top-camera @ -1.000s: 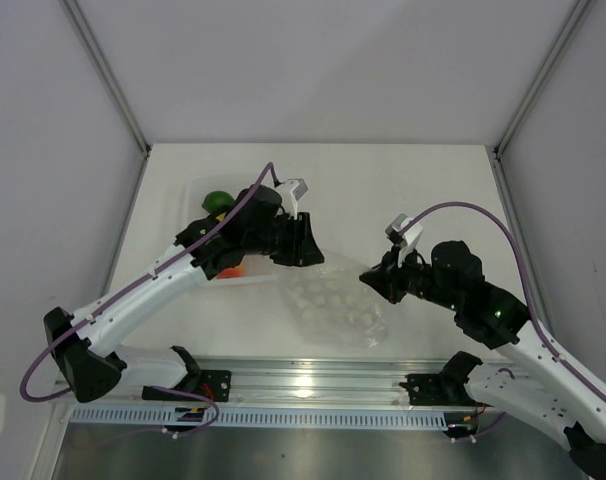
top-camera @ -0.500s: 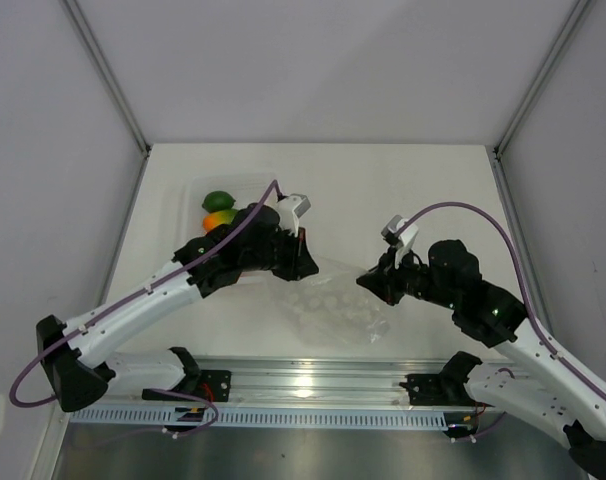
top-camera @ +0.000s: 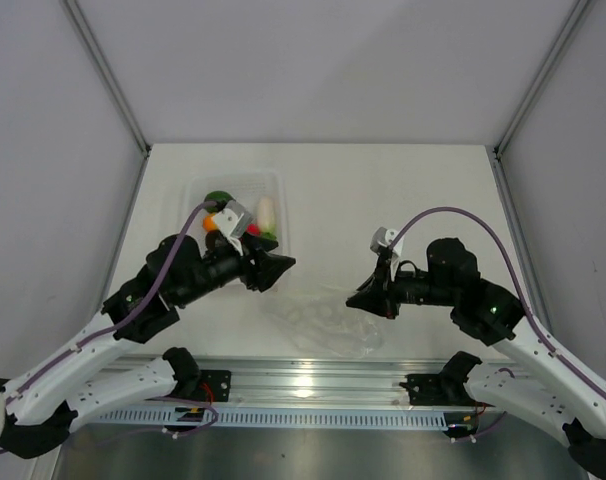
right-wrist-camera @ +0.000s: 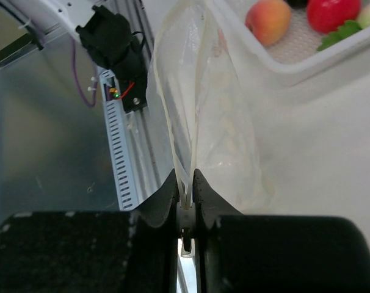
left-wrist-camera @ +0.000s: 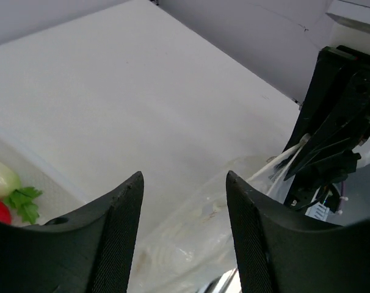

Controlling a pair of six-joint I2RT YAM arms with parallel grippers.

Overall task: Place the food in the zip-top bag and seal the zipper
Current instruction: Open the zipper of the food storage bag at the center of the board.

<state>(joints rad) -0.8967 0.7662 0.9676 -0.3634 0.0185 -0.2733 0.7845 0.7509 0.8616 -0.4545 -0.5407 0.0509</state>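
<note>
Zip-top bag [top-camera: 325, 318] is seen held above the table [top-camera: 383, 190] btwn the arms, one edge pinched tight by R gripper [right-wrist-camera: 185, 183]. L gripper [left-wrist-camera: 184, 183] is held spread, nothing gripped. Food [top-camera: 266, 212] is seen in tray [top-camera: 195, 186].

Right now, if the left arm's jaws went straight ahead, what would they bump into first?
Probably the zip-top bag, which the right gripper holds pinched just ahead. The left gripper has open jaws aimed that way, though depth is hard to judge.
</note>
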